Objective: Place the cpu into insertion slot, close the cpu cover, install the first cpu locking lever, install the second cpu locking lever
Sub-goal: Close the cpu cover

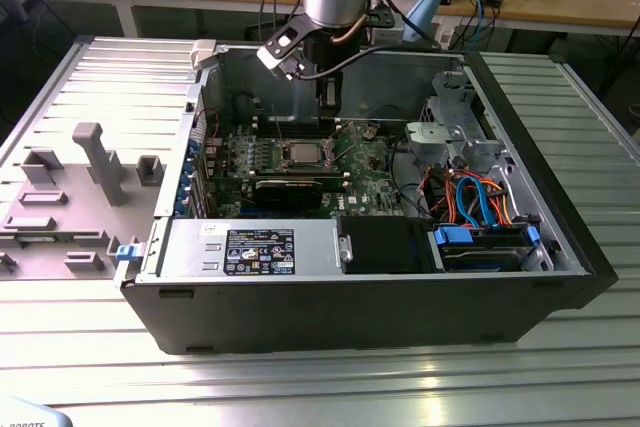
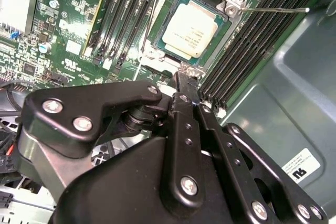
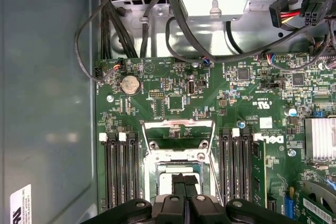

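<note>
The cpu (image 2: pixel 191 29), a silver-topped square chip, lies in the insertion slot (image 2: pixel 167 2) on the green motherboard; in the exterior view the cpu (image 1: pixel 303 154) shows in the middle of the open computer case. The cpu cover (image 3: pixel 178 124), a thin silver frame, looks swung back from the slot, with board showing through its window. A thin silver locking lever (image 2: pixel 273 10) sticks out sideways from the slot's corner. My gripper (image 3: pixel 183 178) hangs just above the cpu's edge, its black fingers (image 2: pixel 181 85) pressed together with nothing between them. From above, the gripper (image 1: pixel 326 107) reaches down into the case.
Long black memory slots (image 3: pixel 121 166) flank the socket on both sides. A black expansion card (image 1: pixel 290 190) lies in front of it. A drive cage (image 1: pixel 450 132) and orange and blue cables (image 1: pixel 475 197) fill the exterior view's right. A grey fixture (image 1: pixel 90 162) stands on the table outside.
</note>
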`<state>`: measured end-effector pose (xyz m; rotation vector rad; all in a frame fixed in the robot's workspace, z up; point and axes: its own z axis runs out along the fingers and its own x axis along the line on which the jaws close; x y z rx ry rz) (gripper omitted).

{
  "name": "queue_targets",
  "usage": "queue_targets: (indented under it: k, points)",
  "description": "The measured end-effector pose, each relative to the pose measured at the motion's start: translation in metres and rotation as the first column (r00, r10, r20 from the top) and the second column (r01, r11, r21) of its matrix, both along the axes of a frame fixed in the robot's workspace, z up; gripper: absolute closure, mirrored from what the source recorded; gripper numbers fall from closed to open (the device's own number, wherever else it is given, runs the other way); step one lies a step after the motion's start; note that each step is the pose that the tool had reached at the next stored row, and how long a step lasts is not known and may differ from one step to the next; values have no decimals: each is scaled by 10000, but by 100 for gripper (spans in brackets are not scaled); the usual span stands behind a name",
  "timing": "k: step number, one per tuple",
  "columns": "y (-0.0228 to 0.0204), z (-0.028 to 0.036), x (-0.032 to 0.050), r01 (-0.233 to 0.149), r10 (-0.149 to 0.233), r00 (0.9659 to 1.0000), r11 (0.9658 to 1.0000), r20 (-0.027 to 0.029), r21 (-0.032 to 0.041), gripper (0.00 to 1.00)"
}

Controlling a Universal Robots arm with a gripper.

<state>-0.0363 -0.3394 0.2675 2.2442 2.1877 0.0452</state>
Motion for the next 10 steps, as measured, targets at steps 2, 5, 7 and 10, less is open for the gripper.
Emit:
queue_targets:
  k: [2, 5, 7, 10]
  points:
    - [0, 34, 0, -1, 1, 10000, 10000, 0, -1, 89]
    - [0, 81, 0, 0, 0, 10000, 10000, 0, 0, 89]
    - [0, 112, 0, 0, 0, 10000, 10000, 0, 0, 89]
    - [0, 120, 0, 0, 0, 10000, 10000, 1, 2, 89]
